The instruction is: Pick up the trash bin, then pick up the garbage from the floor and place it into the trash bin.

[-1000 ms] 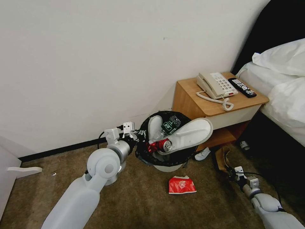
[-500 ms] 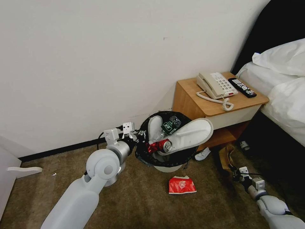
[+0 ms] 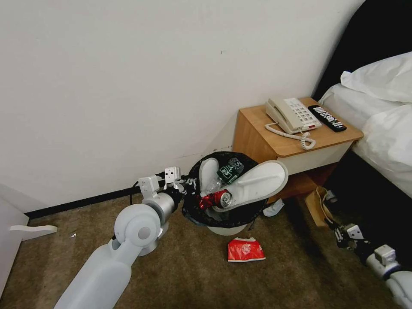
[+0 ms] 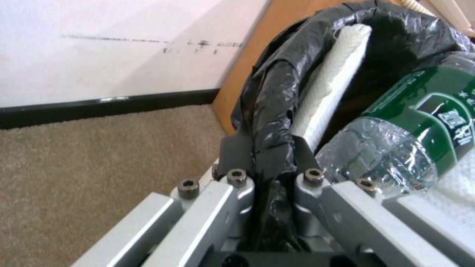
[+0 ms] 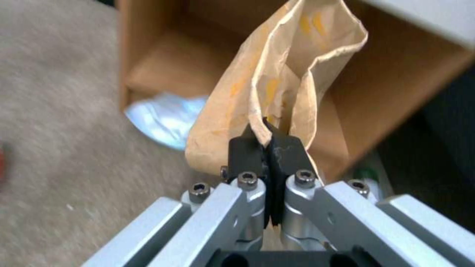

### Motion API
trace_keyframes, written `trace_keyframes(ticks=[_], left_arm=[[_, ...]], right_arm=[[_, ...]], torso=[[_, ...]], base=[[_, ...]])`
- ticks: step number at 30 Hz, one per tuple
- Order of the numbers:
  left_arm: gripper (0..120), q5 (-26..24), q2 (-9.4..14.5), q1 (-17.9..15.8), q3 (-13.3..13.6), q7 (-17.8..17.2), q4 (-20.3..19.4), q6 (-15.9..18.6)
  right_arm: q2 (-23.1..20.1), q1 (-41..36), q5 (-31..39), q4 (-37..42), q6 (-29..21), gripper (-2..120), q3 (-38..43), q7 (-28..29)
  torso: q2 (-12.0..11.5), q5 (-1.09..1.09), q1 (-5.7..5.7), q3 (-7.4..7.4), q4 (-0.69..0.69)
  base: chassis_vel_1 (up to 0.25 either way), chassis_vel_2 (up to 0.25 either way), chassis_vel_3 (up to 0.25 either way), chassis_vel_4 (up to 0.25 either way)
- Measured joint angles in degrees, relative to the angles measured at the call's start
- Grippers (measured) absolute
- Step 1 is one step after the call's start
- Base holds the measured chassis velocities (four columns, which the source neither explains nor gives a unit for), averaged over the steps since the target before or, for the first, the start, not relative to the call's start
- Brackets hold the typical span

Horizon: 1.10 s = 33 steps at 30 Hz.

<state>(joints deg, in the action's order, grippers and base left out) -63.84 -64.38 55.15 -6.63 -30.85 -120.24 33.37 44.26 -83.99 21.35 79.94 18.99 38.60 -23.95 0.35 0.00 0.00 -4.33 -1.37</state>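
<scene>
One trash bin (image 3: 223, 216), black-lined, rim pinched between the fingers of the left gripper (image 4: 264, 148). Inside, past those fingers: two white slippers (image 3: 257, 182), one clear bottle (image 3: 226, 171), one crushed red can (image 3: 216, 198). One brown paper bag (image 5: 277, 85), edge clamped between the closed fingers of the right gripper (image 5: 267, 142). Beyond that bag from the fingers, one pale-blue face mask (image 5: 166, 118). One flattened red paper cup (image 3: 245, 250) on the carpet, well apart from both sets of fingers. Two grippers in all.

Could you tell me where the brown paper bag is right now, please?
The brown paper bag is pinched in the right gripper, on the robot's right in the head view, in front of the nightstand and right of the trash bin.
</scene>
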Motion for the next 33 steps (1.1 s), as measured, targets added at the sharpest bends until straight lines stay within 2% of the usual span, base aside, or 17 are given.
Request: trace_keyframes(ticks=[3, 9, 18, 26, 33], left_arm=[[3, -0.1, 0.1, 0.1, -0.2, 0.0, -0.3, 0.0], [3, -0.2, 0.3, 0.1, -0.5, 0.0, -0.4, 0.0], [3, -0.4, 0.8, 0.1, -0.3, 0.0, -0.5, 0.1], [3, -0.4, 0.8, 0.2, -0.1, 0.1, -0.1, 0.1], [3, -0.4, 0.8, 0.2, -0.2, 0.1, 0.0, 0.1]], right_arm=[[-0.1, -0.4, 0.2, 1.6, 3.3, 0, 1.6, -4.5], [-0.1, 0.2, 0.4, 2.5, 6.5, 0, 2.7, -8.2], [0.0, 0.2, 1.2, 5.7, 6.8, 0, 2.5, -8.4], [-1.7, -1.1, 3.9, 15.4, 4.6, 0, 2.4, -7.1], [-2.6, -1.4, 5.0, 19.1, 3.9, 0, 2.5, -6.7]], torso=[[0.0, 0.0, 0.0, 0.0, 0.01], [0.0, 0.0, 0.0, 0.0, 0.01], [0.0, 0.0, 0.0, -0.01, 0.01], [0.0, -0.01, 0.0, -0.01, 0.01], [0.0, 0.0, 0.0, -0.01, 0.0]], base=[[0.0, 0.0, 0.0, 0.0], [0.0, 0.0, 0.0, 0.0], [0.0, 0.0, 0.0, 0.0], [0.0, 0.0, 0.0, 0.0], [0.0, 0.0, 0.0, 0.0]])
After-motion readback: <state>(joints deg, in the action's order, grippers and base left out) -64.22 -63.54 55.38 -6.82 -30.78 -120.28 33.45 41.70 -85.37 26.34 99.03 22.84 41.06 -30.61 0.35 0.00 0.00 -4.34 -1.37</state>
